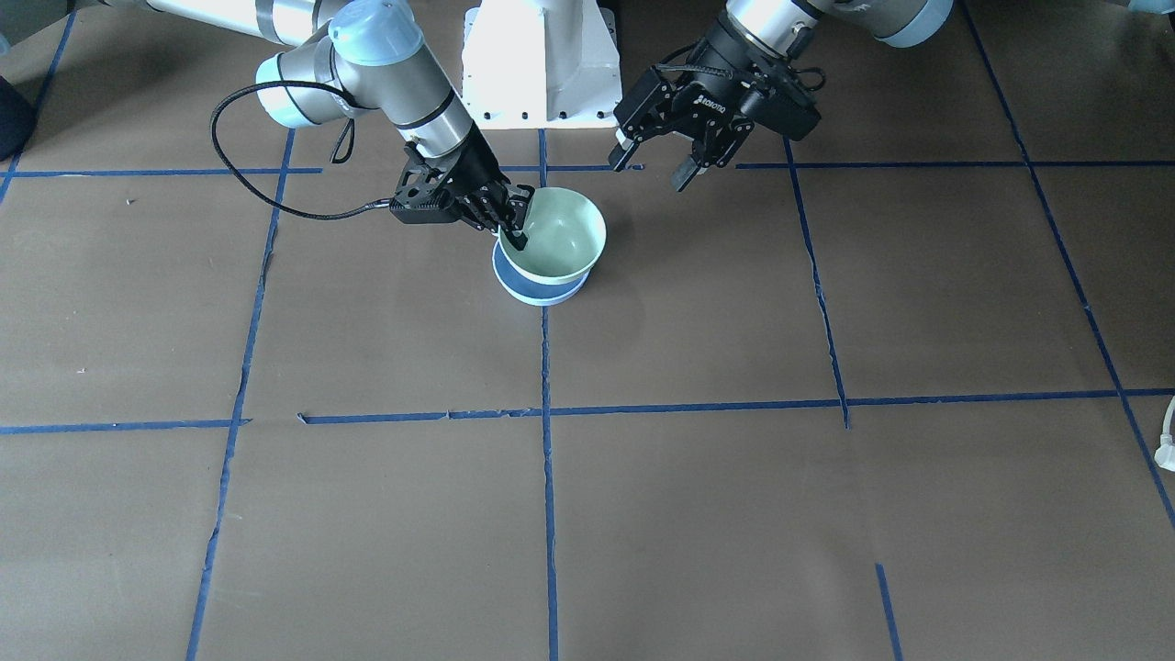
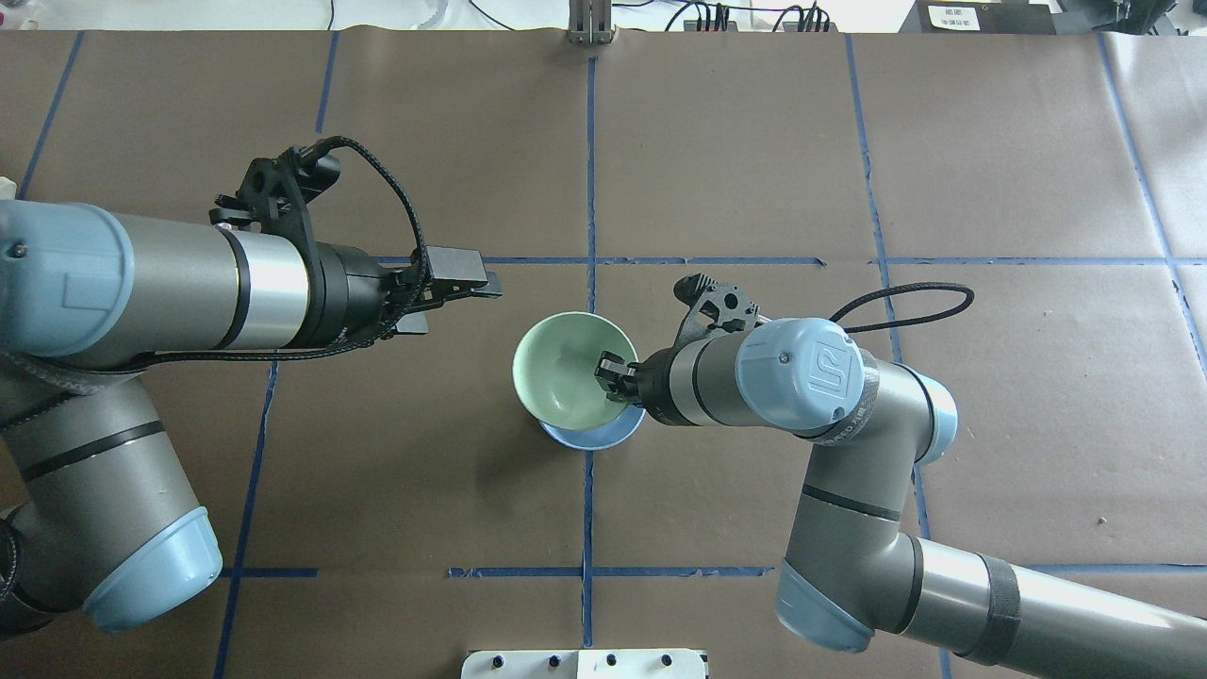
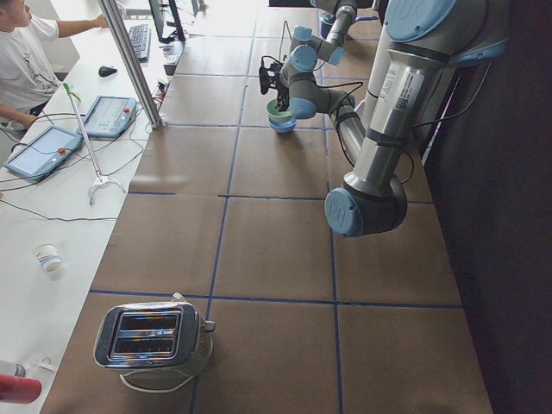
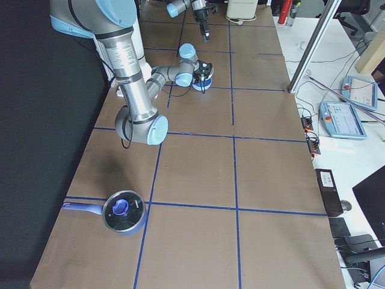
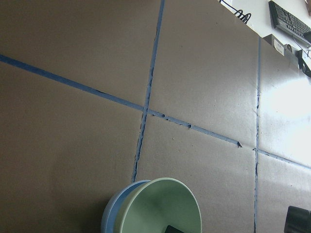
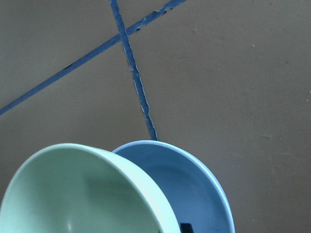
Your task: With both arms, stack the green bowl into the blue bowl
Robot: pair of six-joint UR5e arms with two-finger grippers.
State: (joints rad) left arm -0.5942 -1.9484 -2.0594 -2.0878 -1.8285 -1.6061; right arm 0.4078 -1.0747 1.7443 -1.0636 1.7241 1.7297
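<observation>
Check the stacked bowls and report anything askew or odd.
The green bowl is not seated flat: it leans off-centre in the blue bowl, whose rim shows on one side only. The right hand pinches the green bowl's rim. Nothing looks spilled or broken.

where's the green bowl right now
Overhead view, near centre: the green bowl sits tilted in the blue bowl, its rim pinched by the right hand.
</observation>
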